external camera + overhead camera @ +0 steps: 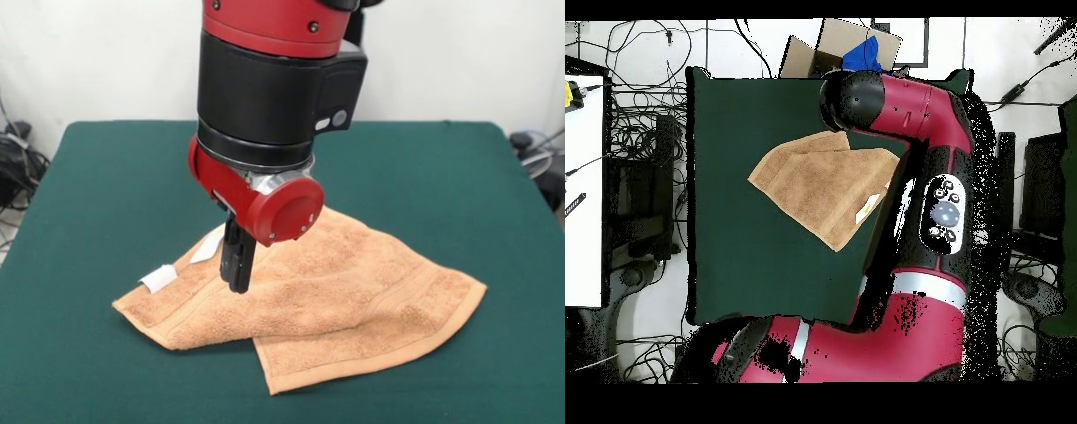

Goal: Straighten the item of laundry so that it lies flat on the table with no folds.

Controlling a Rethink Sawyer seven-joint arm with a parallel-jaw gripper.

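Observation:
The item of laundry [353, 291], an orange-tan towel, lies on the green table [106, 177] with one part folded over another. A lower corner sticks out at the front right. A white label [159, 279] shows at its left edge. My gripper [238, 281] hangs straight down over the table just off the towel's front edge. Its black fingers are pressed together, with the tips well above the table. In the overhead view the towel [820, 180] sits on the table [735, 270] beside the red arm [935, 150], which hides the gripper.
Cables and equipment lie off the table at both sides [18, 159] [538, 150]. In the overhead view a cardboard box [827, 45] sits beyond the table's top edge and a white surface [583, 190] stands at the left.

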